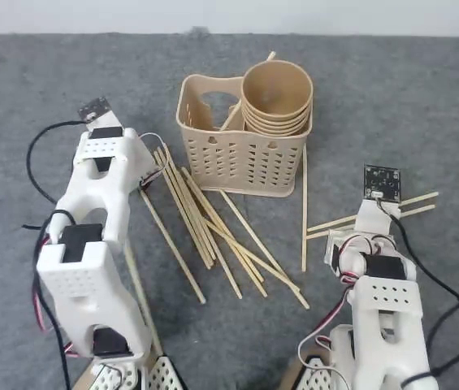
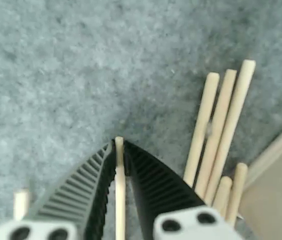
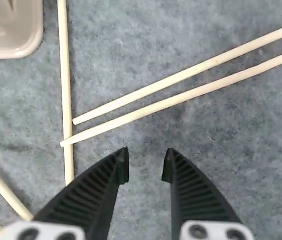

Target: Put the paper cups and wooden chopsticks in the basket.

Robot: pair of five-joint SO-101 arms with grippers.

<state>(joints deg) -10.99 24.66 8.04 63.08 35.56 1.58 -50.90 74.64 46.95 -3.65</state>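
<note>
A beige slotted basket (image 1: 245,158) stands at the back middle, with a stack of brown paper cups (image 1: 276,93) in its right half and a chopstick (image 1: 231,118) leaning in its left half. Several wooden chopsticks (image 1: 213,227) lie fanned on the carpet in front of it. My left gripper (image 2: 119,146) is low at the fan's left end, shut on one chopstick (image 2: 120,190) that runs lengthwise between its fingers. My right gripper (image 3: 145,166) hangs open just short of a pair of chopsticks (image 3: 190,86) lying right of the basket, touching neither.
A single chopstick (image 3: 63,75) runs from the basket's front right corner (image 3: 11,35) toward me, beside the right gripper. More chopstick ends (image 2: 220,130) lie close to the left gripper, near the basket's corner (image 2: 275,190). Grey carpet (image 1: 424,106) covers the surface.
</note>
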